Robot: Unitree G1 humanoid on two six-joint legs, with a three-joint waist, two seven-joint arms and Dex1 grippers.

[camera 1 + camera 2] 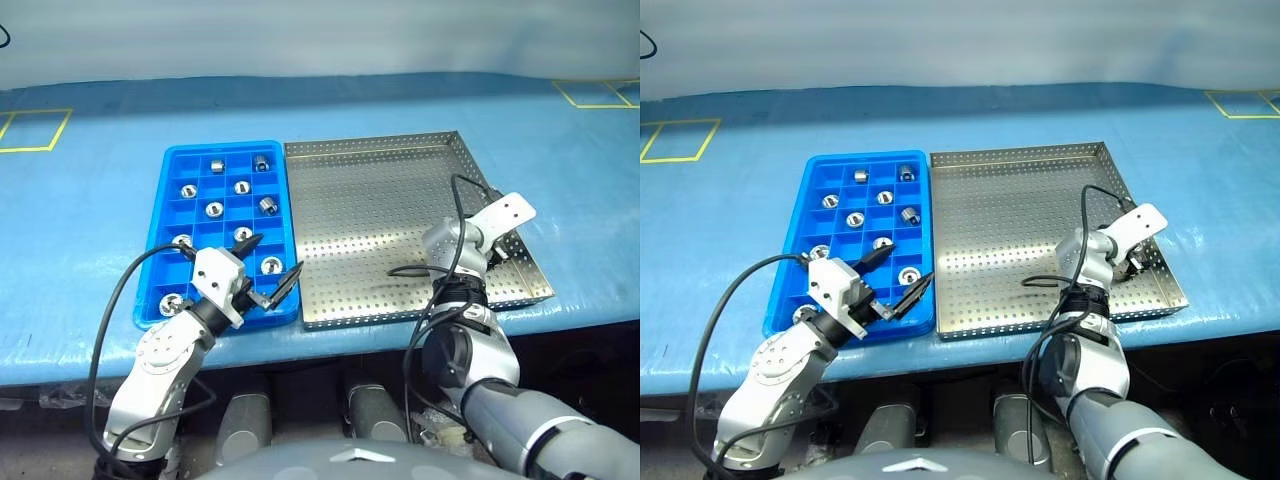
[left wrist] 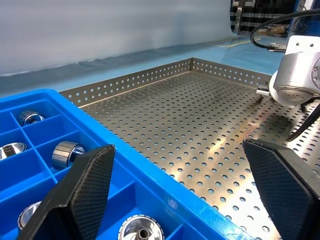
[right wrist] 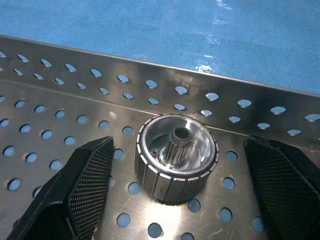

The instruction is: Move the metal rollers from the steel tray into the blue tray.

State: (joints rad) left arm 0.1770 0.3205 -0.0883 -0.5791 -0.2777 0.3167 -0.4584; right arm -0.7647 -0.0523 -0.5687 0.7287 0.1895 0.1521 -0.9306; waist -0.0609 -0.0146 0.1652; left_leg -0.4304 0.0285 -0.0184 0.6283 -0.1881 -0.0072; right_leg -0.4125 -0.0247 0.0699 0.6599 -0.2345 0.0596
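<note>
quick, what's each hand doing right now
Left hand: open, holding nothing, over the blue tray.
Right hand: open, straddling a metal roller, not gripping it.

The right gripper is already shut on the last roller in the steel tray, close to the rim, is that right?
Not quite: the right gripper is open. The right wrist view shows its fingers apart on either side of the roller, not touching it. The roller does stand in the steel tray, close to the rim.

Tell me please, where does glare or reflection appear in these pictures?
Left wrist view: warm streaks of reflected light on the steel tray floor. Right wrist view: bright glints on the metal roller between the open fingers, and a sheen on the blue table cover.
</note>
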